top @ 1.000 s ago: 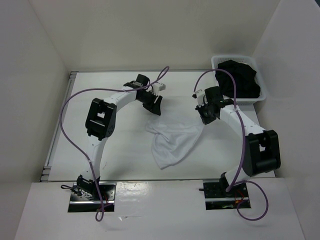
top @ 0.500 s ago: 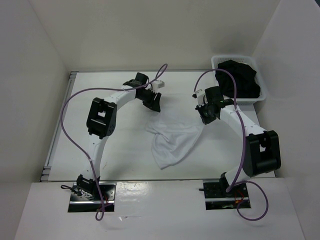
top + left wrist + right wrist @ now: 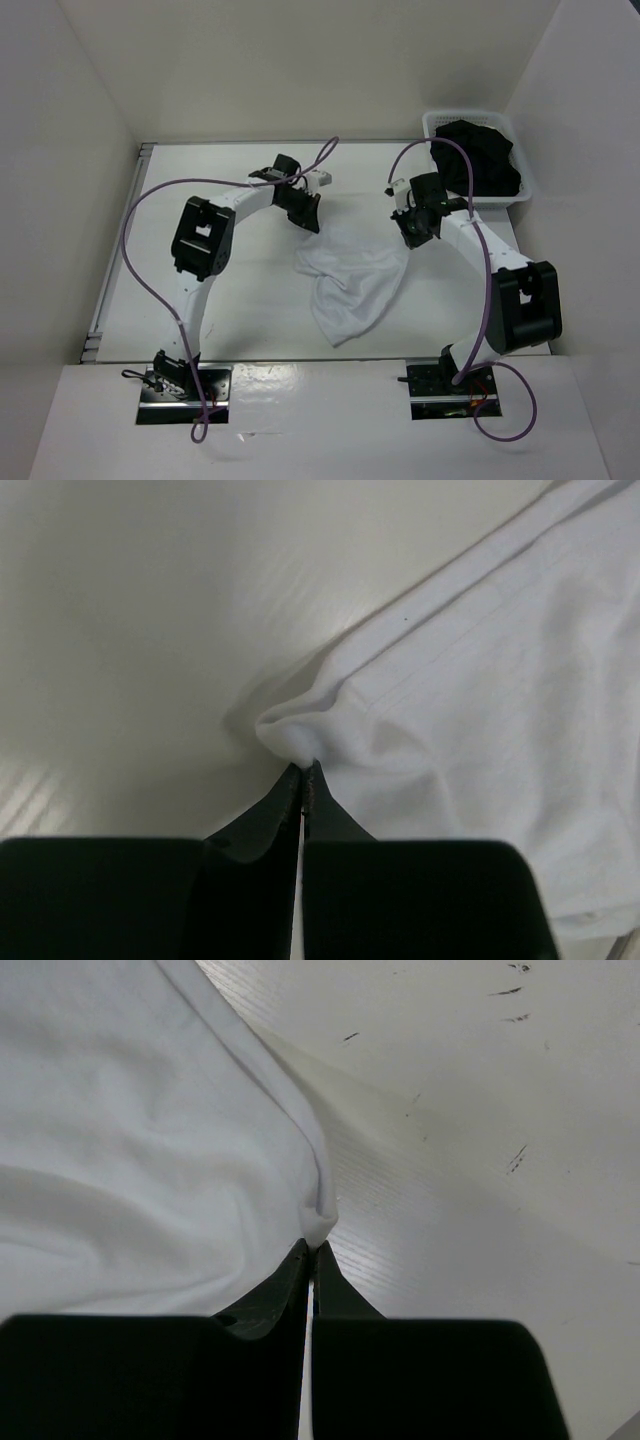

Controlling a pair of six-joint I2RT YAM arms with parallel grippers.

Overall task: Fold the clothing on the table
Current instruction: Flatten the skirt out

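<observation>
The clothing (image 3: pixel 350 285), a thin wrinkled white garment, lies bunched in the middle of the table (image 3: pixel 240 300). My left gripper (image 3: pixel 310 222) is at its far left corner, shut on a pinch of the fabric. In the left wrist view the gripper (image 3: pixel 304 770) has a small fold of clothing (image 3: pixel 480 700) between its black tips. My right gripper (image 3: pixel 408 240) is at the far right corner, also shut. Its wrist view shows the gripper (image 3: pixel 313 1247) clamped on a hem fold of the clothing (image 3: pixel 130 1160).
A white basket (image 3: pixel 436 125) with a black bundle of clothing (image 3: pixel 480 160) stands at the back right, just behind the right arm. A metal rail (image 3: pixel 118 255) runs along the table's left edge. White walls enclose the table on three sides.
My left gripper has come down onto the garment's far left corner and shut on it. The cloth has shifted slightly right and toward the near edge. The right gripper has stayed put.
</observation>
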